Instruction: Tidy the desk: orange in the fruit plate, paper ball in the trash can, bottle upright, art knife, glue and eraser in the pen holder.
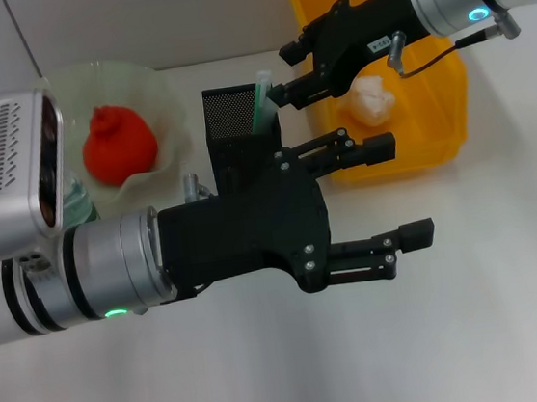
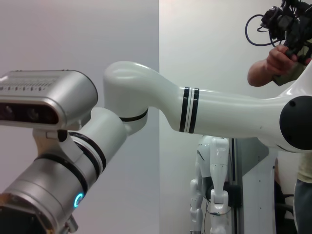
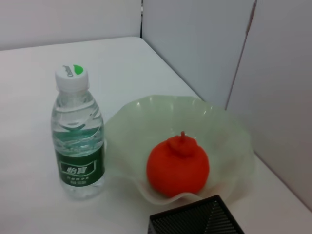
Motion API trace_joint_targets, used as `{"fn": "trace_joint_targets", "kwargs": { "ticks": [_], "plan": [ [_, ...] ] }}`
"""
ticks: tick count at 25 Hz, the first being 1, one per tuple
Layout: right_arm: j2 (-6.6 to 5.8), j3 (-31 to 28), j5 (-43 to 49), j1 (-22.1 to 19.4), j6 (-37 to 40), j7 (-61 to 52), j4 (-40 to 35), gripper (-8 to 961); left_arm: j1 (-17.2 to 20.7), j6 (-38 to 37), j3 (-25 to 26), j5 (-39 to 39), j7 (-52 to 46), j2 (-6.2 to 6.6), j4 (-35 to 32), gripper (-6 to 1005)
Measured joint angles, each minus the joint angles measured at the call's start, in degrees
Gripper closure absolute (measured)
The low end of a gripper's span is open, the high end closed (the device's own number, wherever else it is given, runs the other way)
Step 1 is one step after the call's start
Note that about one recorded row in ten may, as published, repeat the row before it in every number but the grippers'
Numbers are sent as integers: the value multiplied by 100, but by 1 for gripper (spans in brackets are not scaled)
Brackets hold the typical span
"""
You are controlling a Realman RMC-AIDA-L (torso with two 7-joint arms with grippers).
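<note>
The orange (image 1: 119, 145) (image 3: 178, 165) lies in the pale-green fruit plate (image 1: 154, 88) (image 3: 229, 131). The paper ball (image 1: 372, 100) rests inside the yellow trash can (image 1: 437, 148). The bottle (image 3: 78, 136) stands upright beside the plate; in the head view only a sliver of it (image 1: 79, 205) shows behind my left wrist. A green stick (image 1: 262, 97) pokes out of the black mesh pen holder (image 1: 239, 131) (image 3: 195, 220). My right gripper (image 1: 285, 73) hovers open just above the holder's far side. My left gripper (image 1: 398, 191) hangs open over the desk (image 1: 478, 332), holding nothing. Art knife and eraser are out of view.
The wall runs close behind the plate and the trash can. My left forearm covers much of the desk's middle in the head view. The left wrist view shows only my right arm, a person and another robot beyond the desk.
</note>
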State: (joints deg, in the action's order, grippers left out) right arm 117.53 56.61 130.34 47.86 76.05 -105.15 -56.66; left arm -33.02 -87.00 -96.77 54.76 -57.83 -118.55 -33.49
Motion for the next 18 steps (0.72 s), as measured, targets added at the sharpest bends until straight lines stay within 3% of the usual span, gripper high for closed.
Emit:
{"fn": "trace_joint_targets", "kwargs": {
  "ticks": [7,18],
  "plan": [
    [140,-27,-129,-352,2,221,-565,351,-3,43,14,-1,0,0,7,184],
    [148,0,-946,-1080,58,523,-1471,334,47,221,111,-1,0,15,75,184]
  ]
}}
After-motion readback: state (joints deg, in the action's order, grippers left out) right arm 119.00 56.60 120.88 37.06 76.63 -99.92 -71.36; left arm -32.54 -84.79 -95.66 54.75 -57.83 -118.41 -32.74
